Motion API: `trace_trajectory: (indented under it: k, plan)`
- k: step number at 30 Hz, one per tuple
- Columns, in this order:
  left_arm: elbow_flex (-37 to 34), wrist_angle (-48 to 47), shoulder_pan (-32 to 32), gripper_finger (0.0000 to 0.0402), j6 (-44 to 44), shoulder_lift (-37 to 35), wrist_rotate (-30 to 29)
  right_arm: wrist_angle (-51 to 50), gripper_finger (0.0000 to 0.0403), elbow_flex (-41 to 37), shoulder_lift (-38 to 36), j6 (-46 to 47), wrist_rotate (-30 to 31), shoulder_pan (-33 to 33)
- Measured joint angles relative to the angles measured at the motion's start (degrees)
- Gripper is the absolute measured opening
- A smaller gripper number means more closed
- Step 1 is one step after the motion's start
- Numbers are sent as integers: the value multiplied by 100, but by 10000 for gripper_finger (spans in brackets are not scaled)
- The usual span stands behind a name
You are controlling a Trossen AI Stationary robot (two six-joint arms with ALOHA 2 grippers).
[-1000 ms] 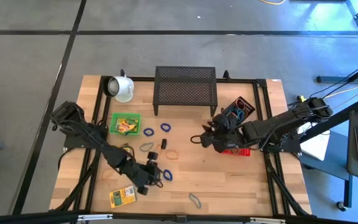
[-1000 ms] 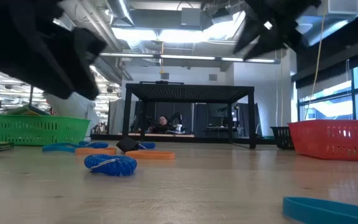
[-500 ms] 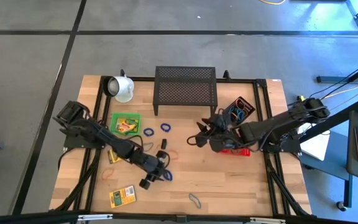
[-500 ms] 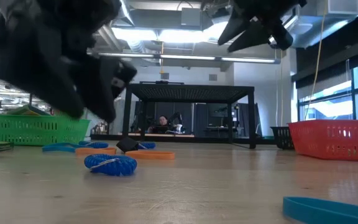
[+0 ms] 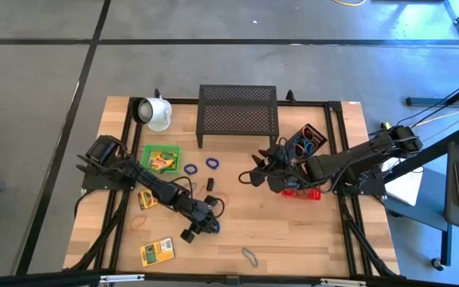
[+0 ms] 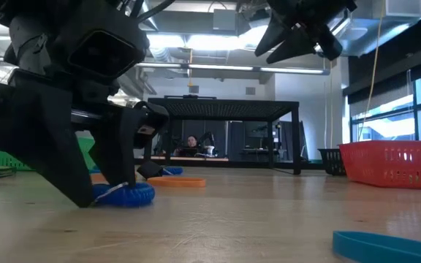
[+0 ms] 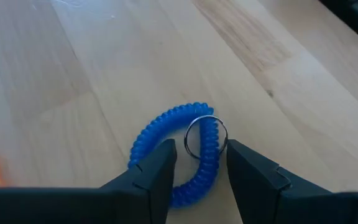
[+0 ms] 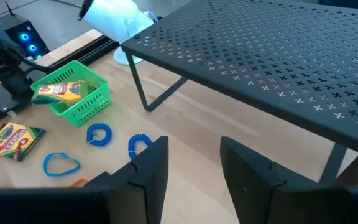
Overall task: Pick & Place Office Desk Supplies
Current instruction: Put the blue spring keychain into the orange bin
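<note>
A blue coiled loop with a metal ring on it lies flat on the wooden table, left of the middle. My left gripper is open and down at the table. One finger stands on either side of the loop's ringed part. My right gripper hangs open above the table by the red basket, with nothing between its fingers. Other supplies lie flat: blue loops, an orange band, a grey band and two crayon boxes. My left gripper slants down from the table's left side, its fingertips at the table on either side of the blue loop's ringed part. Whether a finger touches the coil, I cannot tell. The loop lies flat on the wood.
A green basket with a crayon box stands at the left. A white mug and a black mesh rack stand along the far edge. A black tray with bands is at the right. Bare wood lies near the front right.
My left gripper has come down to the table and gone slightly toward its right edge, turning as it sank, so that its fingers now stand around the blue coiled loop. The loop has stayed where it was.
</note>
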Motion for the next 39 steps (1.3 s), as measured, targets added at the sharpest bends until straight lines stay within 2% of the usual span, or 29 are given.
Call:
trace_trajectory:
  k: [3, 10, 12, 16, 19, 24, 30, 32, 34, 39]
  plan:
    - [0, -19, 0, 124, -61, 7, -64, 0, 146, 0, 0, -64, -2, 4]
    - [-10, -41, -7, 28, -176, -30, -199, -2, 146, -1, 0, -89, -4, 2]
    - [-14, -57, -7, 14, -273, -77, -206, -2, 146, -2, 0, -88, -7, 4]
    - [-30, -195, -4, 20, -570, -350, -283, -2, 146, -2, 0, -92, -7, 2]
    - [16, -313, -38, 21, -772, -685, -561, 3, 146, -2, 0, -103, -7, 4]
    - [70, -141, -187, 19, -836, -1416, -1221, 85, 146, -5, 0, -297, 24, 2]
    - [72, 170, -501, 19, -827, -2254, -2344, 865, 146, -7, 58, -1460, -75, 72]
    - [72, 353, -616, 20, -823, -2462, -2406, 1292, 146, -9, 152, -2104, -420, 131]
    - [79, 565, -735, 22, -820, -2634, -2404, 1907, 146, -9, 276, -2922, -1074, 177]
    - [79, 984, -965, 22, -820, -2788, -2213, 3645, 146, -9, 804, -5187, -3220, 289]
